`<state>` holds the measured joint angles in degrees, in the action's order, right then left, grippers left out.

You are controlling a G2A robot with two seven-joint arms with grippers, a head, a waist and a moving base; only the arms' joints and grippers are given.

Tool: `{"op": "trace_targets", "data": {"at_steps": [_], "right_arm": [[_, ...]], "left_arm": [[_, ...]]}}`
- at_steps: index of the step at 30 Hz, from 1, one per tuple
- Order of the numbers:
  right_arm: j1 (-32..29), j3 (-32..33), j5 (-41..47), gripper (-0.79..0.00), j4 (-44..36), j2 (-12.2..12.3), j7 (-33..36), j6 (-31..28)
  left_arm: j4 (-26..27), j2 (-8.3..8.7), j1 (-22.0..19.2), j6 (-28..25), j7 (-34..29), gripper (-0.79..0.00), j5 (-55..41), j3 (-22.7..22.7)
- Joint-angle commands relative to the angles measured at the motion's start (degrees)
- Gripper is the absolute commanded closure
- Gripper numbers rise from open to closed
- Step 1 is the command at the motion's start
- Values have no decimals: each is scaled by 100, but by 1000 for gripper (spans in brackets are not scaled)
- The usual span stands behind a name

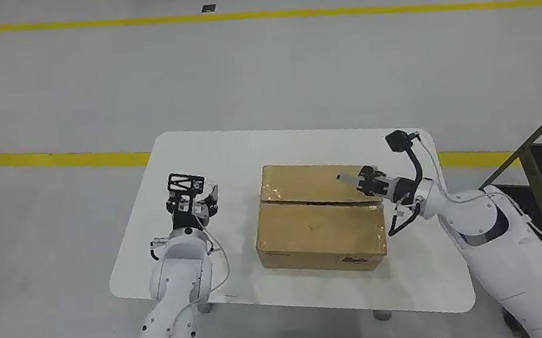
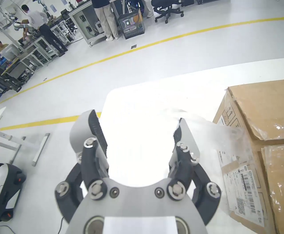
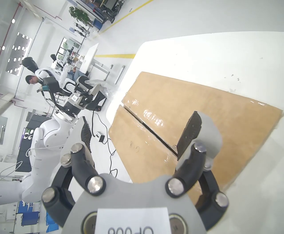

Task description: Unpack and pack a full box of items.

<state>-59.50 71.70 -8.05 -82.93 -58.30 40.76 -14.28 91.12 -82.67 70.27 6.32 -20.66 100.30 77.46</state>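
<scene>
left of the box, the left end effector [image 2: 137, 124] hangs over the bare tabletop [image 1: 209, 156], fingers spread wide and holding nothing. a crumpled piece of clear film [image 2: 224, 133] lies between it and the box's left side; whether the film touches the nearer finger cannot be told. the box [image 1: 317, 219], brown cardboard, sits mid-tabletop with both top flaps lying flat. a centre seam [image 3: 150, 130] runs its length, with glossy tape along it and a dark gap between the flap edges. over the box's top, toward its right end, the right end effector [image 3: 139, 124] is poised, likewise released and empty, one finger close above the seam.

assessment: unpacking has not begun; the step in hand appears to be raising the flaps. recommended: brace the box's left side with the left end effector first. then lower one right finger into the gap, hook under a flap edge and swing the flap outward, not straight up, so the box is not dragged. risk: leftover tape may bind the flaps, and the film may foul the left fingers.
</scene>
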Motion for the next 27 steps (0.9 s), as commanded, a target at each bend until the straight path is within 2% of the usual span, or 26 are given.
{"op": "trace_targets", "data": {"at_steps": [1,11,18,22,24,26,27], "right_arm": [[37,-59,-28,-785,95,-13,4,12],[204,-289,-57,-785,529,-83,-36,-20],[300,-409,-123,-785,755,-120,-11,-21],[349,-468,-152,-785,862,-141,-21,-114],[352,-478,-195,-693,865,-147,-96,-314],[305,-474,-278,-379,794,-144,-191,-577],[279,-477,-330,-246,734,-141,-216,-720]], "left_arm": [[87,4,31,-21,-20,-785,-92,55],[697,72,353,-392,-10,-785,-131,319],[849,92,464,-828,-116,-785,-591,376],[881,130,524,-1120,-22,-785,-362,356],[912,146,552,-1183,7,-785,-305,376],[948,158,572,-1208,22,-785,-292,408],[966,163,581,-1227,28,-785,-294,423]]}}
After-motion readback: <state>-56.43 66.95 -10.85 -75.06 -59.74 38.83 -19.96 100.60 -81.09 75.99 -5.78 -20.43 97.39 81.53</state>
